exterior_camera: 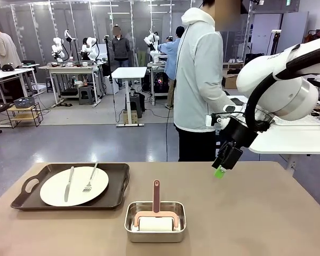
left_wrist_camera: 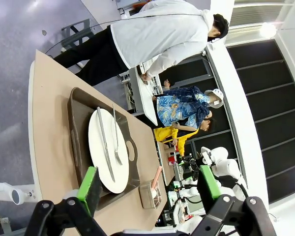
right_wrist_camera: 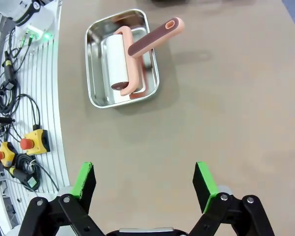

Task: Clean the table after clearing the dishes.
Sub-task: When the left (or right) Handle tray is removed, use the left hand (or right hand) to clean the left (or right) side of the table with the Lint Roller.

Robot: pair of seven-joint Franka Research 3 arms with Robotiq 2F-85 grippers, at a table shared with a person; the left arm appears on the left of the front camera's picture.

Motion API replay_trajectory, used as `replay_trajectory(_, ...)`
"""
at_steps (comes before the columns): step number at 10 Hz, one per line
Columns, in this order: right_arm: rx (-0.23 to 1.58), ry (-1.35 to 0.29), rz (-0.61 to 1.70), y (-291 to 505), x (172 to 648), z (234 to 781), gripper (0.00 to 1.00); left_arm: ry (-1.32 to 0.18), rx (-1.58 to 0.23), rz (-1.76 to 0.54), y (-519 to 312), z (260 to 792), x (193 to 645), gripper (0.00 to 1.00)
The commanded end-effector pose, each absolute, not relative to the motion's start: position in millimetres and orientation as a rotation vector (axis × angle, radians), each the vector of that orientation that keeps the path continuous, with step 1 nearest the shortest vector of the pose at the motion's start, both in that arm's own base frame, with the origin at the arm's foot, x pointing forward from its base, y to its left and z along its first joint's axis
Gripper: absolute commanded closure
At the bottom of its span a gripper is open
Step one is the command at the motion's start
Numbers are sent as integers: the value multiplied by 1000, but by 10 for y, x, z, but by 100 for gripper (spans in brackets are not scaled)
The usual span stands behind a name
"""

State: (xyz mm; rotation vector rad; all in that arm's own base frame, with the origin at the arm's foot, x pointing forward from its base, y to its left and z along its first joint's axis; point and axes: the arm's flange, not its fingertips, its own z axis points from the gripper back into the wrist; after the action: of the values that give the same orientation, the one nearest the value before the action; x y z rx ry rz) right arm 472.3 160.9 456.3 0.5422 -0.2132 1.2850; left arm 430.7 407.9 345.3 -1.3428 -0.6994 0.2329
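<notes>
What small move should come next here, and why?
Probably lower the open left end effector toward the tray and its handle. The tray, with plate, knife and fork, sits on the table, so clearing it likely comes before picking up the roller in the steel pan.

Looking ahead, you see a grey floor (exterior_camera: 90,140), a white pedestal table (exterior_camera: 129,72) at centre, white-topped benches (exterior_camera: 9,73) at left, and glazed partition walls (exterior_camera: 34,24) behind them.

The right gripper (right_wrist_camera: 145,181) is held wide open and angled downward; the left gripper (left_wrist_camera: 150,189) is likewise spread, seemingly raised high.
</notes>
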Motion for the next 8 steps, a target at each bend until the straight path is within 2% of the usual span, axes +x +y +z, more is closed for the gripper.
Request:
replay_trajectory(1, 544, -212, 1288, 1635, 4691, 4561, 0, -690, -1347, 223, 4090, 3472, 4264, 0)
replay_trajectory(3, 543, -213, 1286, 1613, 4722, 4563, 0, -690, -1347, 223, 4090, 3472, 4264, 0)
replay_trajectory(4, 508, -86, 1340, 1847, 4897, 4612, 0, -690, -1347, 223, 4090, 3472, 4264, 0)
replay_trajectory(6, 504, 52, 1399, 2317, 5250, 4616, 0, -690, -1347, 223, 4090, 3472, 4264, 0)
replay_trajectory(8, 472, 261, 1440, 2839, 5529, 4440, 0, -690, -1347, 223, 4090, 3472, 4264, 0)
